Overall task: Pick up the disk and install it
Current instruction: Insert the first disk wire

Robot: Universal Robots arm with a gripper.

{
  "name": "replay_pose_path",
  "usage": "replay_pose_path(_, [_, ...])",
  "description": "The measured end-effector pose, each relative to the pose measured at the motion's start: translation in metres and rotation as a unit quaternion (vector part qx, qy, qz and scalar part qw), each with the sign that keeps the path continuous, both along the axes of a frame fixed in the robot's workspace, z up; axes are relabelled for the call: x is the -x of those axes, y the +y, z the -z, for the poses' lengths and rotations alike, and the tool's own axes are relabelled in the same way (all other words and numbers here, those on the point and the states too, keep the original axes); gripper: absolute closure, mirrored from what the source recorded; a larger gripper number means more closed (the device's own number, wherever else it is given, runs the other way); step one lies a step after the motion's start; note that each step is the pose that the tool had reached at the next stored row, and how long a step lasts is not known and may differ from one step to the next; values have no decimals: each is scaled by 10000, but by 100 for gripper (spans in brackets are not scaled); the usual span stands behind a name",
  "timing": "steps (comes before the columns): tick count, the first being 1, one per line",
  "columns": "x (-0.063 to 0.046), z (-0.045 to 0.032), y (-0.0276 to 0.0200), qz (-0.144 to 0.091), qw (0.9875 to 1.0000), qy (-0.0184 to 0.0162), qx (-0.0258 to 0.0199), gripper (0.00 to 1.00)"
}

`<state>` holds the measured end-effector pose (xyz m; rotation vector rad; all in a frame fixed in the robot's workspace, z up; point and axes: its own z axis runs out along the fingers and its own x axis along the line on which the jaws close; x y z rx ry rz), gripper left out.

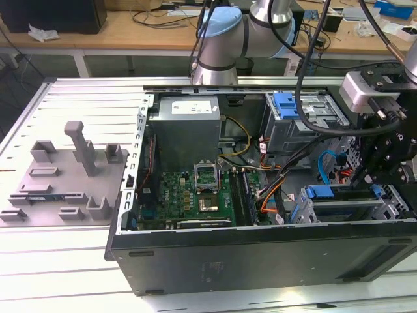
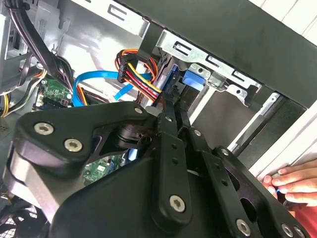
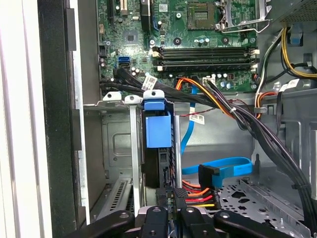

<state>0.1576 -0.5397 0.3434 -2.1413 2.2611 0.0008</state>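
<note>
We count one disk [image 3: 157,133], one gripper [image 3: 174,196] | disk stands edge-on in the case's [image 1: 260,257] drive cage, just beyond the fingertips | gripper's fingers pressed close together, pinching nothing we can see

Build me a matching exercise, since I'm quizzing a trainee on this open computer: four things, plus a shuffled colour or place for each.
Things:
1. motherboard
2. power-supply box
3. flat data cable
4. person's hand

Colour or place:
A. grey
B. blue
C. out past the computer case
D. green

Pairs: 1-D, 2-A, 3-B, 4-C
</note>
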Motion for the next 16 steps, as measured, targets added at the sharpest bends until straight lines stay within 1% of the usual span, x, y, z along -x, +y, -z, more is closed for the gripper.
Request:
replay_pose_path(11, [-1, 64, 0, 0, 10000, 0, 3, 84])
replay_pose_path(16, [-1, 72, 0, 0, 10000, 1, 0, 84])
